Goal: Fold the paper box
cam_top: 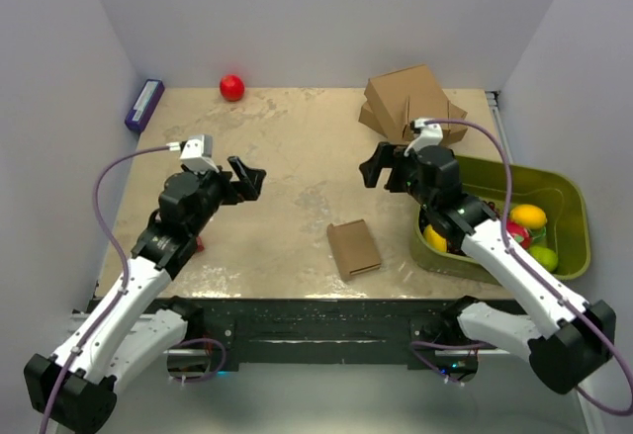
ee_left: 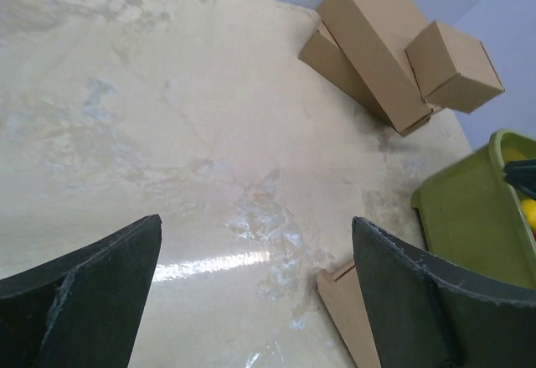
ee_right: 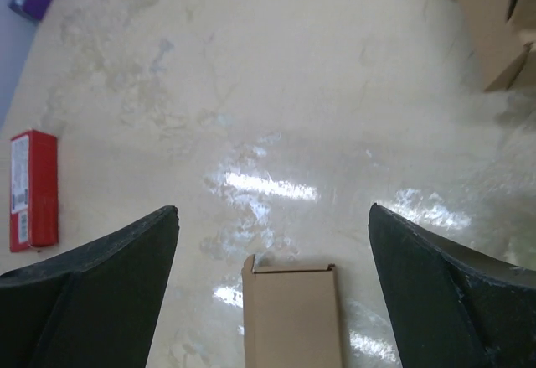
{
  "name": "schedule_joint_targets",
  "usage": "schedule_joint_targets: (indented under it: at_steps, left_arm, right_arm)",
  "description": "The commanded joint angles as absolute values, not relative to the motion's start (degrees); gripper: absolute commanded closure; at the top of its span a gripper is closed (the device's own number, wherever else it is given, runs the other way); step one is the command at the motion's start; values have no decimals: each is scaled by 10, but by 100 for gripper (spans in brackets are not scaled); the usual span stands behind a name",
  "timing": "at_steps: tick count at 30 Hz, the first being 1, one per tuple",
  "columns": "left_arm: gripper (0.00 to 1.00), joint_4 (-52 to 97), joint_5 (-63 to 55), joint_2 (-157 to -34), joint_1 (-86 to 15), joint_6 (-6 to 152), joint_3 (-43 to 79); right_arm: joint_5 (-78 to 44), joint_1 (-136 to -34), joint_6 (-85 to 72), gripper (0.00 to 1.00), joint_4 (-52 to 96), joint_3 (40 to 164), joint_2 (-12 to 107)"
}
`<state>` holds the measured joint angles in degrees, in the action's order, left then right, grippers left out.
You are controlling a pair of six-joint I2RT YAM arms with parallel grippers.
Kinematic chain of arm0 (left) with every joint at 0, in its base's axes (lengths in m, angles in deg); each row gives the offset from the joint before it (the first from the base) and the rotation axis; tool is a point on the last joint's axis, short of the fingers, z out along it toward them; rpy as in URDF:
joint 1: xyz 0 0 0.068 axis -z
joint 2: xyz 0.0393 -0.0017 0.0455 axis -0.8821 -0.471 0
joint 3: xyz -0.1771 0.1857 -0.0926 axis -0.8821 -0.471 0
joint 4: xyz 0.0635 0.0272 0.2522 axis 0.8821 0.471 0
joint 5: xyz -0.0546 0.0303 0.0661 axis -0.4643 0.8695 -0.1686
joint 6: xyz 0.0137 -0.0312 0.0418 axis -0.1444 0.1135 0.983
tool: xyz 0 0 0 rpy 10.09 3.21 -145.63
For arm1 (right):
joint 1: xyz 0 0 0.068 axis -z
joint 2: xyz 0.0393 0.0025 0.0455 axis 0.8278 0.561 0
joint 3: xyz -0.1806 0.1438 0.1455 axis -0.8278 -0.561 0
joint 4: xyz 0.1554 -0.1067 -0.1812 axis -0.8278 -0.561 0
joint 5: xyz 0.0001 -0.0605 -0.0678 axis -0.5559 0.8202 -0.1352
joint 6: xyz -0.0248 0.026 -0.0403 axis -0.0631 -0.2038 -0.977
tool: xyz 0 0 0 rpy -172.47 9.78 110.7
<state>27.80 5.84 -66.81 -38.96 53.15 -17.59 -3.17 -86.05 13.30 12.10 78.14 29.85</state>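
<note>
Small flat brown cardboard paper box (cam_top: 354,248) — folded shut, lying flat on the near-centre tabletop, slightly skewed, untouched.

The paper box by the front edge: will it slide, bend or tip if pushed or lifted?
The paper box looks thin and flat, so it is probably light and unlikely to tip or roll. The table is glossy, so a push would likely slide it. Lifted by one edge, it may flex.

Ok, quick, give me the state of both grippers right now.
Left gripper: open, holding nothing.
Right gripper: open, holding nothing; the paper box lies free on the table.
</note>
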Motion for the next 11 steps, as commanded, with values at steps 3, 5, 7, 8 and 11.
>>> schedule_joint_targets:
  at_steps: [3, 5, 7, 8, 11]
  left_arm:
    - [0, 406, 141, -649, -392, 605, -101]
    - [0, 403, 141, -648, -392, 607, -102]
    - [0, 395, 130, -649, -392, 608, -109]
    - [0, 389, 127, -653, -392, 608, -109]
    - [0, 384, 122, -658, -392, 606, -105]
  right_arm:
    - [-17, -836, 71, 1, 147, 758, 232]
    - [-16, -835, 70, 1, 147, 757, 231]
    - [-19, -835, 68, 1, 146, 756, 232]
    - [-17, -835, 69, 1, 147, 755, 230]
    - [-12, -834, 67, 1, 146, 755, 221]
